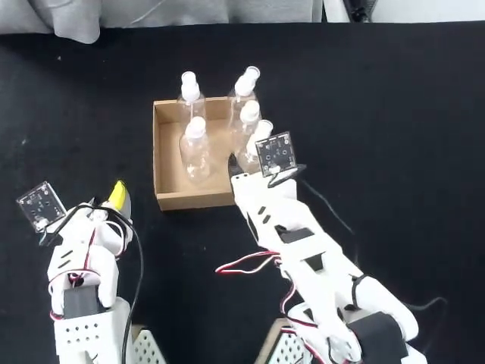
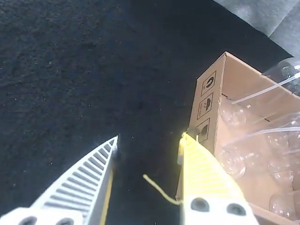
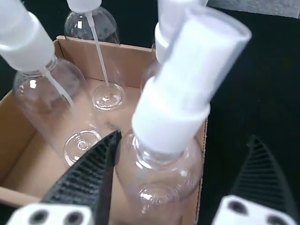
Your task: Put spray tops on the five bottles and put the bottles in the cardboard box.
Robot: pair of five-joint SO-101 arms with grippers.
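The cardboard box (image 1: 168,191) stands mid-table with several clear bottles upright in it, all with white spray tops, such as one (image 1: 195,145) in the middle and one (image 1: 189,89) at the far wall. My right gripper (image 1: 246,161) is at the box's right wall. It is open, with its black fingers (image 3: 93,173) either side of a spray-topped bottle (image 3: 187,93) in that corner. My left gripper (image 1: 115,199) sits near the box's front left corner, open with nothing in it (image 2: 149,138). The box (image 2: 208,101) lies just beyond its yellow finger.
Black cloth covers the table (image 1: 394,114). Open room lies left and right of the box. Red and black wires (image 1: 250,264) hang beside the right arm. Grey fabric (image 1: 76,19) lies at the far edge.
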